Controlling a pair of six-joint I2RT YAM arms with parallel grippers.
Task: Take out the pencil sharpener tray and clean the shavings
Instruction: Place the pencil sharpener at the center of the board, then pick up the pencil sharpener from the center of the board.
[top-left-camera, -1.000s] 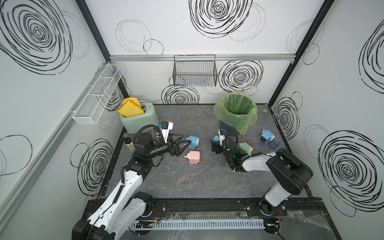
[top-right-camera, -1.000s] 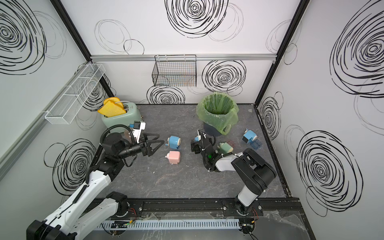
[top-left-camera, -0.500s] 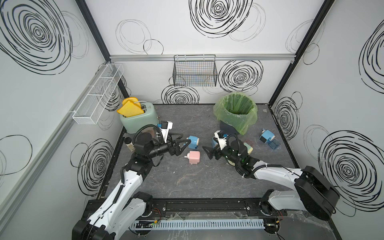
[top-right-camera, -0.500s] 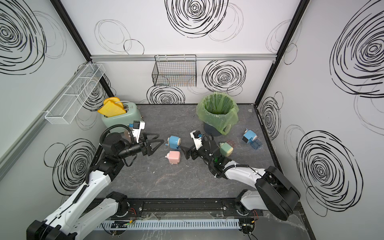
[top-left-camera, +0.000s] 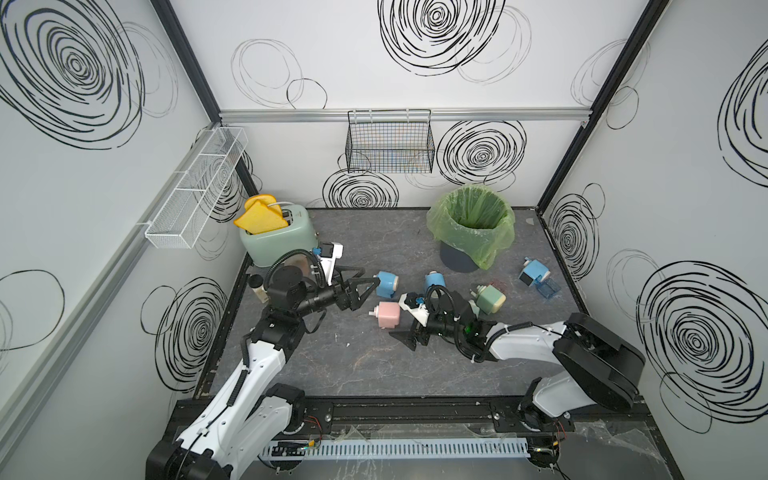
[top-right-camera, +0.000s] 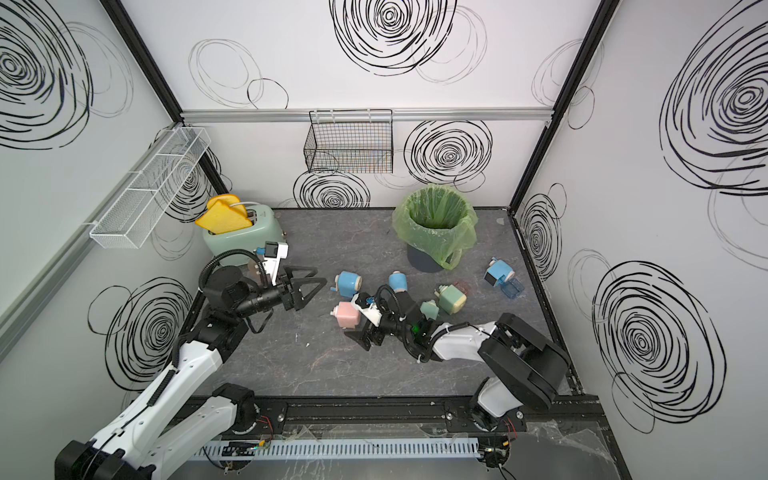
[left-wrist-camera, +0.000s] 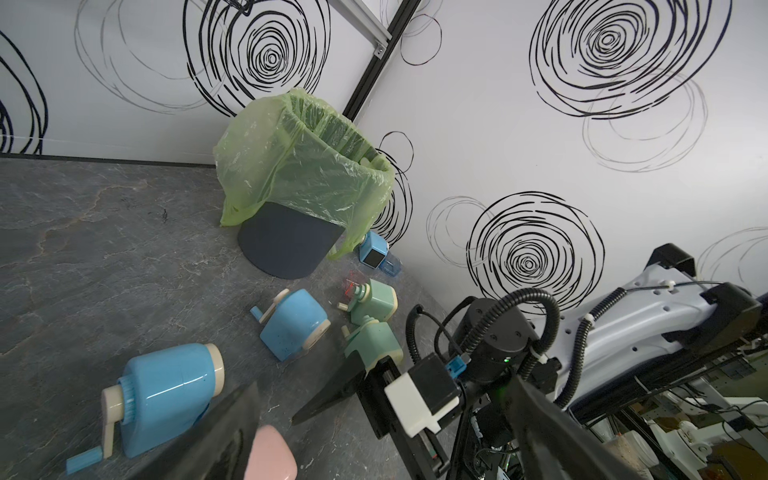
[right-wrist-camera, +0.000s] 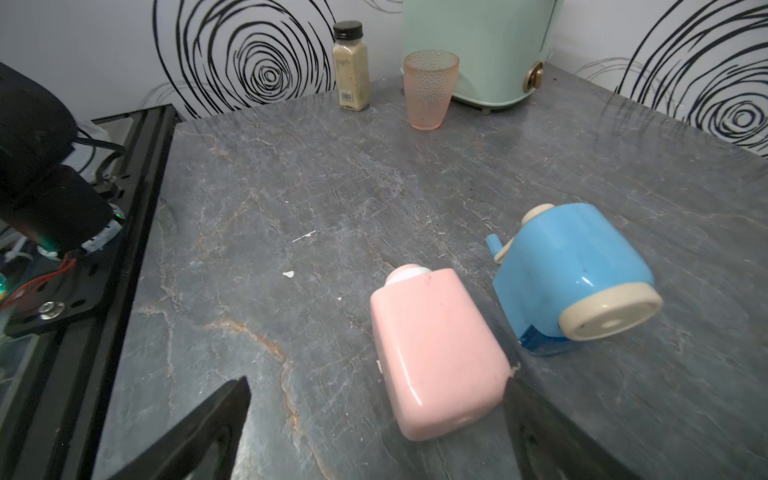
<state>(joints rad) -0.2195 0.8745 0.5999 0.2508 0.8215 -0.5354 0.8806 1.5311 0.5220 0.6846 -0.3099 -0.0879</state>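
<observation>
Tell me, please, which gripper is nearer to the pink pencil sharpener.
Right. The right gripper sits low beside the pink pencil sharpener; the left gripper hangs higher, farther off.

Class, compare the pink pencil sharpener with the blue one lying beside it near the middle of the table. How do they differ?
The pink sharpener is flat-sided and boxy; the blue sharpener is rounded with a cream end cap. The pink one lies at the fingertips of the open right gripper; the blue one lies off to one side. Both lie tipped over on the table, unheld.
</observation>
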